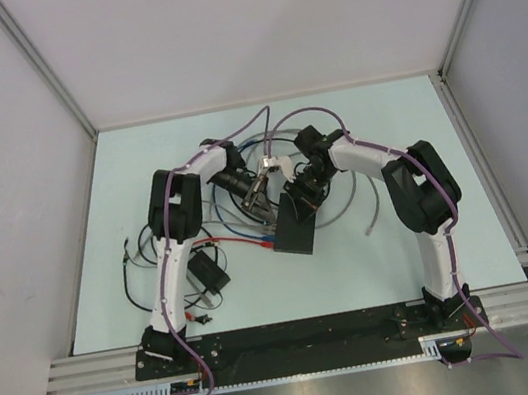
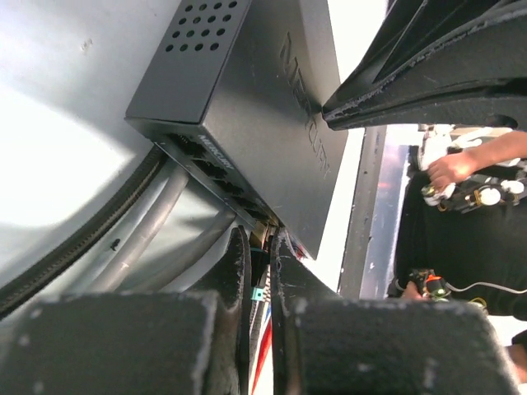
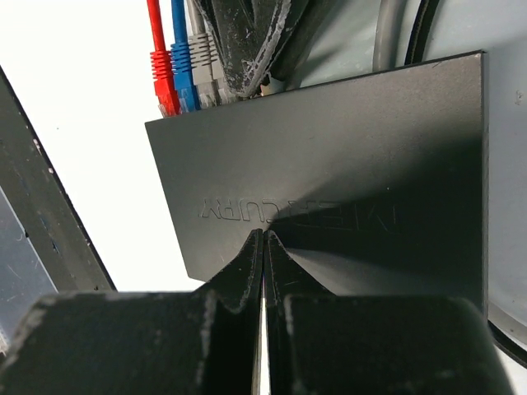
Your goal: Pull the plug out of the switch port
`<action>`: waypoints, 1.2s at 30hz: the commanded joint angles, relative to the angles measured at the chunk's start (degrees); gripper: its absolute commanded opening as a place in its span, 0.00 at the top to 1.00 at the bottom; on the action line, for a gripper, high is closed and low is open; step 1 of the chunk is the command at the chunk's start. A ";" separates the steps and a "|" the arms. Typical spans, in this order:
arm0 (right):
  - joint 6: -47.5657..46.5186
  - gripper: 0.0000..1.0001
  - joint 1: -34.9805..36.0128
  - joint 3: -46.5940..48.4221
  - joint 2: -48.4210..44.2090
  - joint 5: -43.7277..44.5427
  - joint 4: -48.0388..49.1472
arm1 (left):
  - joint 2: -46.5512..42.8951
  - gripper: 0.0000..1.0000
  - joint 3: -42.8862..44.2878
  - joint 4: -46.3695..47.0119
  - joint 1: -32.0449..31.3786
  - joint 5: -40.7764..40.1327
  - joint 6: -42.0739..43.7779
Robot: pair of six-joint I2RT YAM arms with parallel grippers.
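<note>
Where plug (image 2: 258,247) enters switch (image 2: 263,99), left jaws pinch it.

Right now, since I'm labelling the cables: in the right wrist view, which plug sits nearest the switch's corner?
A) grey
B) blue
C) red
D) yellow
C: the red plug sits at the end of the row by the corner of the switch, with the blue plug next and the grey plug after it.

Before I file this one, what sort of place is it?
Most likely a robotics lab test cell: a pale table walled by plain white panels on aluminium framing, left arm and right arm bolted at its near rail, and a network switch with plugged-in cables.
</note>
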 commanded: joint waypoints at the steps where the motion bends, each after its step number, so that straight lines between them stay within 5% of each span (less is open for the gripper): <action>1: -1.97 1.00 -0.40 -0.88 3.92 7.65 2.21 | 0.75 1.00 6.82 0.01 0.54 -2.65 2.55; 8: -2.15 1.00 -0.40 -0.88 3.84 7.83 1.86 | 1.37 1.00 2.64 -6.60 -0.60 -6.08 10.98; 17: -2.23 1.00 0.03 -0.79 4.01 7.56 1.86 | 1.02 1.00 6.75 -0.18 0.10 -9.69 0.54; 30: -2.41 1.00 0.21 -0.70 3.92 8.00 1.68 | 0.14 1.00 3.50 -6.68 0.71 -11.54 9.94; 36: -2.41 1.00 0.30 -0.62 4.10 8.09 1.59 | -0.92 1.00 9.02 4.22 3.18 -7.76 -4.39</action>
